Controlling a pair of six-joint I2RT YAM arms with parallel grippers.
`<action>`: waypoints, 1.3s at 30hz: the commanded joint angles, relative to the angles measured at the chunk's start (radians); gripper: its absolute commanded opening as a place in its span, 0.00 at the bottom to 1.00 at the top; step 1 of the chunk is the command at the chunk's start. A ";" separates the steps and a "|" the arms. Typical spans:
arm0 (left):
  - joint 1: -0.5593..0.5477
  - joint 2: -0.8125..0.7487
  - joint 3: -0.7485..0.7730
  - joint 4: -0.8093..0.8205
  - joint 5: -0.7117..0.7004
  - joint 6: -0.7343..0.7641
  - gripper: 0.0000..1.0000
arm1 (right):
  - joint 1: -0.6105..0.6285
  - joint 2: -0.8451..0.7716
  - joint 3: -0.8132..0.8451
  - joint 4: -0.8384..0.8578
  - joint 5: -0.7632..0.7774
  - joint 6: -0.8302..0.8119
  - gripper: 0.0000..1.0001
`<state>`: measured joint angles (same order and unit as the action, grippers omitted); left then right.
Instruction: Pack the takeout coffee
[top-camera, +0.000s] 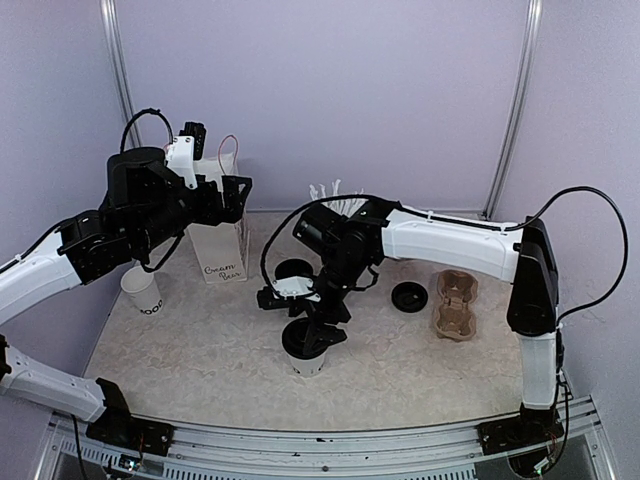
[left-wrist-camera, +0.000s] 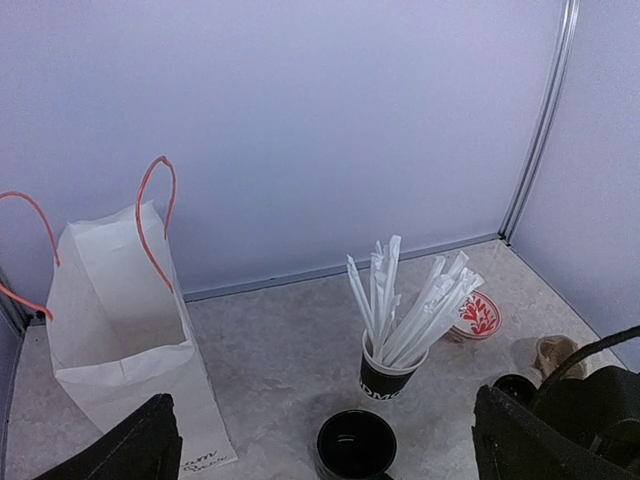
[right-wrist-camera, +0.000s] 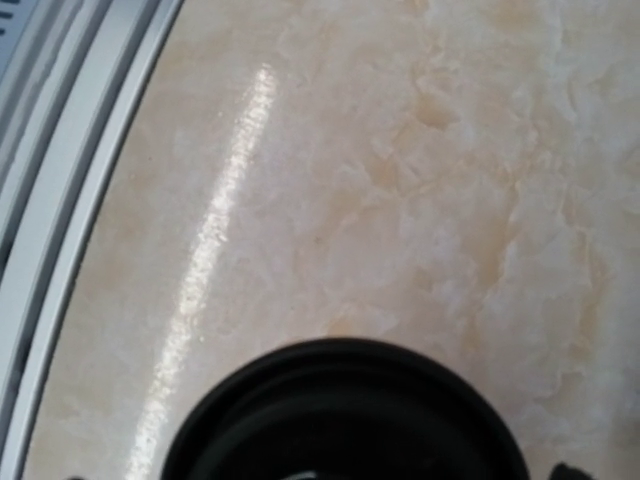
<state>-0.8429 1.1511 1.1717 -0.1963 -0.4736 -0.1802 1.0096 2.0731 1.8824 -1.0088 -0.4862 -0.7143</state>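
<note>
- The lidded cup (top-camera: 311, 352) stands front and centre on the table (top-camera: 200, 350).
- The second cup (top-camera: 142, 292) stands far left, before the paper bag (top-camera: 222, 240).
- The loose lid (top-camera: 408, 297) lies just left of the cup carrier (top-camera: 455, 305).
- The straw cup (left-wrist-camera: 385, 378) stands behind the mug (left-wrist-camera: 355, 445).

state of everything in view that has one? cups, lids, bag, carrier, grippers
near cup: upright, black lid on
left cup: upright, no lid visible
spare lid: lying flat, on no cup
paper bag: upright, mouth open
cup carrier: no cups in it
straw cup: upright, full of straws
left gripper: open, holding nothing
right gripper: open, just above the near cup's lid
</note>
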 joint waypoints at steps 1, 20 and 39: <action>0.004 -0.005 -0.004 -0.006 0.017 -0.012 0.99 | 0.007 0.009 -0.006 -0.014 0.034 0.006 0.99; 0.004 0.008 0.007 -0.009 0.027 -0.010 0.99 | 0.032 -0.056 -0.084 0.059 0.139 0.020 0.79; 0.004 0.055 0.037 -0.007 0.052 0.000 0.99 | -0.439 -0.130 -0.082 0.075 0.005 0.190 0.80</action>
<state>-0.8429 1.1942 1.1736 -0.2104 -0.4370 -0.1818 0.6624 1.9854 1.7996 -0.9699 -0.4576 -0.6029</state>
